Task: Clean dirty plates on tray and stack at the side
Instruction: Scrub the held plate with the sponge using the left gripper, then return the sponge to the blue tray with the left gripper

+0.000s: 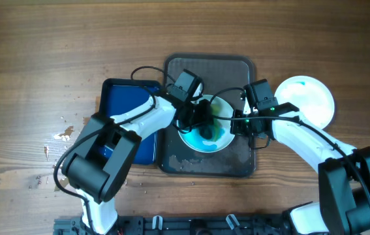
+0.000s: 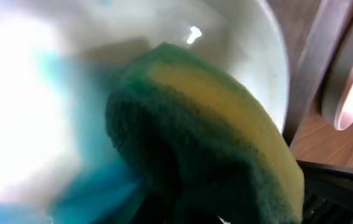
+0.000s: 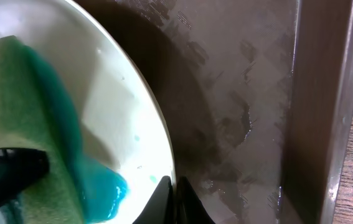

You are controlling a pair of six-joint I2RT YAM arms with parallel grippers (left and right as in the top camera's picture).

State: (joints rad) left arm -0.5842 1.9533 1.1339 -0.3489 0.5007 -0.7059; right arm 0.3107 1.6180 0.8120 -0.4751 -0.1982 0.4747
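Note:
A white plate (image 1: 218, 140) smeared with blue-teal paint sits on the dark tray (image 1: 237, 72). My left gripper (image 1: 201, 121) is shut on a green-and-yellow sponge (image 2: 201, 137) and presses it onto the plate (image 2: 251, 43). My right gripper (image 3: 175, 186) is shut on the plate's right rim (image 3: 157, 143); the sponge (image 3: 8, 106) and wet teal paint show beside it. The gripper also shows in the overhead view (image 1: 240, 124). A plain white plate (image 1: 308, 98) lies on the table right of the tray. A third plate is not in view.
A smaller blue tray (image 1: 123, 98) lies left of the dark tray, partly under my left arm. The tray floor (image 3: 238, 93) is wet with streaks. White flecks (image 1: 64, 134) mark the wooden table at the left.

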